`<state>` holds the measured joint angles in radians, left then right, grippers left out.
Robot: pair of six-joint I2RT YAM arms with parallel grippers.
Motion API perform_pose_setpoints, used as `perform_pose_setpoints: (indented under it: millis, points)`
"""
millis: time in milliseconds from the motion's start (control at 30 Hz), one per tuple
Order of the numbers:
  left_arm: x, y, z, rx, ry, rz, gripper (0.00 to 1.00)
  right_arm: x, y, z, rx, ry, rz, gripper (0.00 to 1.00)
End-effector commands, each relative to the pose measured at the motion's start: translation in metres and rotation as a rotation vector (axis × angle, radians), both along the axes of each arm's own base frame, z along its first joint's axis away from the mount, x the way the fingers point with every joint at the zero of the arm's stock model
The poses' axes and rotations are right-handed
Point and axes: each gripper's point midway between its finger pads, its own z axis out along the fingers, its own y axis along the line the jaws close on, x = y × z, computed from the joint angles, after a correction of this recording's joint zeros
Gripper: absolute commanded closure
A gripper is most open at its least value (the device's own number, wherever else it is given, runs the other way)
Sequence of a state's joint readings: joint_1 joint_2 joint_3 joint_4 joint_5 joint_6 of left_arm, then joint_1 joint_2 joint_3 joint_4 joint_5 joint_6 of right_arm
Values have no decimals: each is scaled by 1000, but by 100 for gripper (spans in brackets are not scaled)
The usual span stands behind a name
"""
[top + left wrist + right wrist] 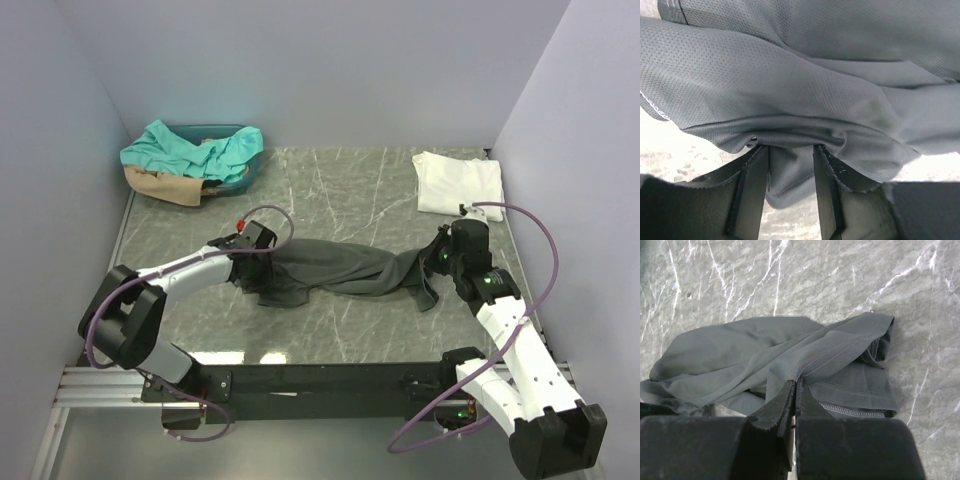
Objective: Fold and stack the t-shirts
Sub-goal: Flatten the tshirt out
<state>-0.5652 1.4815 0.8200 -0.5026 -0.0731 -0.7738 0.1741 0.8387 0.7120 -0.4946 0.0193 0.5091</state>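
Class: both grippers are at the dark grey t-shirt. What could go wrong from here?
1. The right gripper pinches only a thin seam of the dark charcoal grey cloth t-shirt; a pull might slip it free.
2. The left gripper has its fingers apart around bunched cloth, so its hold may be loose.
3. The shirt lies twisted, so folding now would likely come out uneven.

No readable text; white print (pixel 652 106) on charcoal t-shirt (pixel 790 75) edge (illegible).
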Motion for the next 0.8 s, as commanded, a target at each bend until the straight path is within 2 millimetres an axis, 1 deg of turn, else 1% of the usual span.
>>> perform_pose_setpoints:
  millis: [0,67,133,167,233,267,300,367,467,567,767]
  points:
    - [16,0,5,28,-51,-1,55,1,-3,5,5,-32,-22,100]
    - [16,-1,7,24,-48,-1,54,1,-4,4,5,-31,-25,100]
    - [12,-2,11,7,-44,-5,54,0,-3,6,8,-35,-24,100]
    - [11,-2,17,-9,-61,-7,54,0,-3,4,8,-32,-24,100]
    - [4,1,20,-13,-58,-3,53,0,-3,4,11,-31,-22,100]
    - [2,1,26,-27,-71,-3,52,0,-2,4,15,-34,-21,100]
    - [-2,3,27,-26,-66,-2,52,0,-1,2,16,-28,-17,100]
    - [-6,1,33,-56,-76,-13,50,1,0,1,22,-27,-12,100]
    - [-14,-4,31,-95,-52,-29,50,3,3,-1,29,-19,-6,100]
    - [-23,-3,27,-105,-23,-28,50,5,3,1,30,-22,-3,100]
    - [-38,8,15,-67,24,-36,51,5,3,0,29,-19,-3,100]
